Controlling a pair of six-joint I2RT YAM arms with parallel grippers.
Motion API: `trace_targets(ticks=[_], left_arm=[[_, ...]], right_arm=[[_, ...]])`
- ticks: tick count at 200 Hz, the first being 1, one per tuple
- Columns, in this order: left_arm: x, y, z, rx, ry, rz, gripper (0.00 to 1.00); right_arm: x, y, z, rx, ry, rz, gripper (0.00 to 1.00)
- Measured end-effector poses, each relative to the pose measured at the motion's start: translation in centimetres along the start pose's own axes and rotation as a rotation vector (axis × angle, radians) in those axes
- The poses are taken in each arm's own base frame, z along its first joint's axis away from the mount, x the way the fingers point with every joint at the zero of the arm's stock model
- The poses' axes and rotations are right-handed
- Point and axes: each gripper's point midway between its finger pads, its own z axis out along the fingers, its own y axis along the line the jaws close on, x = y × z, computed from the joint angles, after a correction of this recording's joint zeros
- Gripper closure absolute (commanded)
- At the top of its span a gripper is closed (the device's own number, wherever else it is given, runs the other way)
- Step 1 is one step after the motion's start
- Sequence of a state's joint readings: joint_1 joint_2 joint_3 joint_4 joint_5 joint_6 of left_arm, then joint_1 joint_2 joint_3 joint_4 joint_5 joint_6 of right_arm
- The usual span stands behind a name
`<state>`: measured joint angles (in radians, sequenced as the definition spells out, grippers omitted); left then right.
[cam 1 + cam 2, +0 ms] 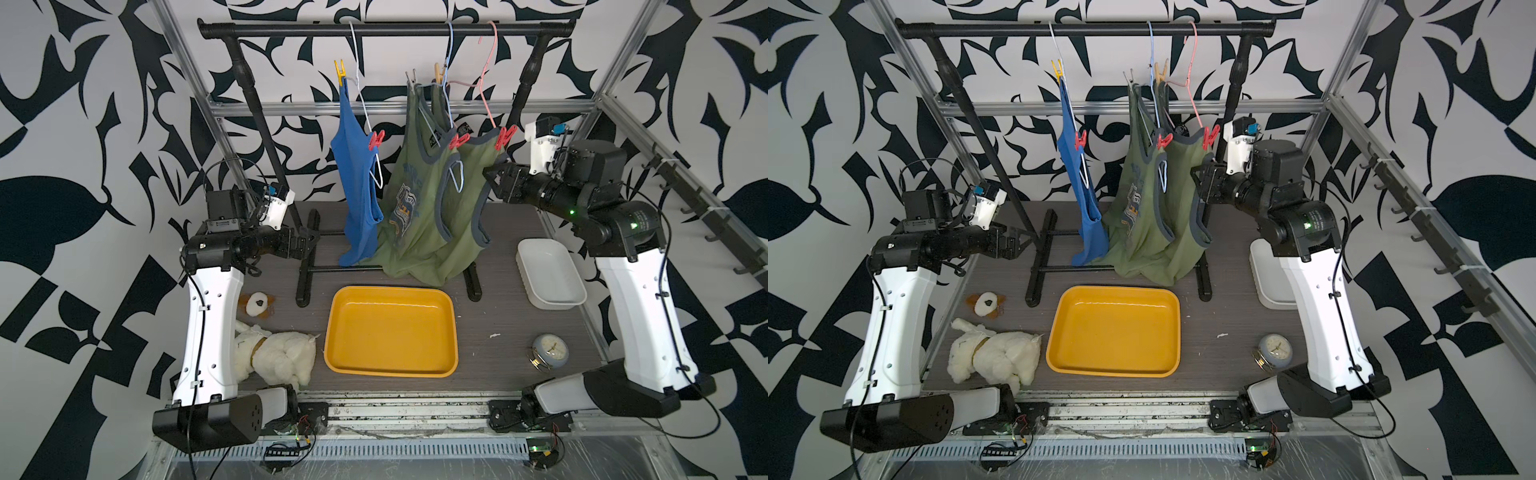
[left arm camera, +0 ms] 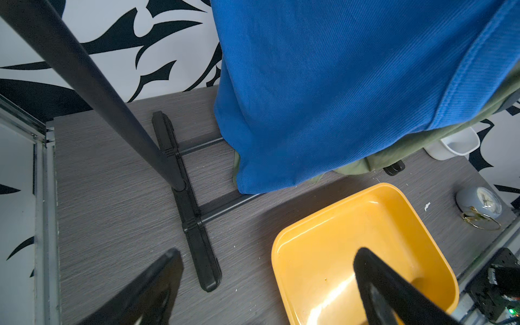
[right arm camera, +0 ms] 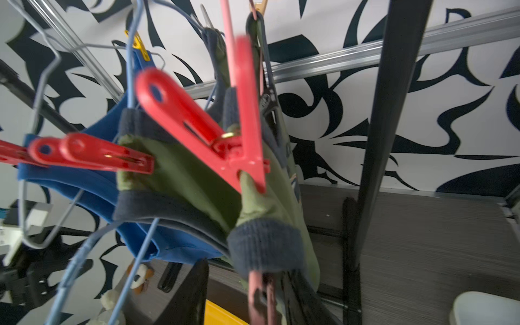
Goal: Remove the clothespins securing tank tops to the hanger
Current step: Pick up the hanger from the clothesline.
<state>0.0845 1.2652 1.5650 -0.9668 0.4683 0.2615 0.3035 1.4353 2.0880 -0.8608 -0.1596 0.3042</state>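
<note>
The right gripper (image 1: 492,178) is raised beside the outer shoulder of the plain olive tank top (image 1: 469,183). It sits just below the outer red clothespin (image 1: 505,137), which clamps that top to the pink hanger (image 1: 488,62). In the right wrist view this clothespin is close and smeared by blur. The gripper's dark fingers (image 3: 194,289) are cut off at the frame edge and stand on either side of the hanger's end and the grey-blue armhole trim. One finger is partly behind the cloth, so I cannot tell whether they pinch anything.

The middle red clothespin (image 1: 459,140) grips the printed olive tank top (image 1: 411,199) on the blue hanger (image 1: 449,54). A grey clothespin (image 1: 411,79) and a wooden clothespin (image 1: 438,71) hold the far shoulders; both are small and hard to make out in both top views.

The blue tank top (image 1: 355,183) hangs from the white wire hanger (image 1: 357,62) by a yellow clothespin (image 1: 340,72) and a near red clothespin (image 1: 376,139). All three hangers hook over the black rail (image 1: 386,30).

The left gripper (image 2: 268,253) hangs low beside the rack's left post (image 2: 92,92), fingers spread wide with nothing between them. Its wrist view shows the blue top's lower part, with olive cloth behind it.

The yellow tray (image 1: 390,291) lies in front of the rack. The right arm hides much of the white tub (image 1: 1262,282) in a top view.
</note>
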Motion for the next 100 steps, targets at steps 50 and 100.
trace_targets(ticks=[50, 100], left_arm=[[0.1, 0.0, 0.0, 0.000, 0.003, -0.002, 0.01], [0.0, 0.0, -0.1, 0.000, 0.000, 0.000, 0.01]], right_arm=[[0.1, -1.1, -0.3, 0.064, 0.009, -0.028, 0.67], [-0.3, -1.2, -0.1, 0.081, 0.009, -0.047, 0.70]])
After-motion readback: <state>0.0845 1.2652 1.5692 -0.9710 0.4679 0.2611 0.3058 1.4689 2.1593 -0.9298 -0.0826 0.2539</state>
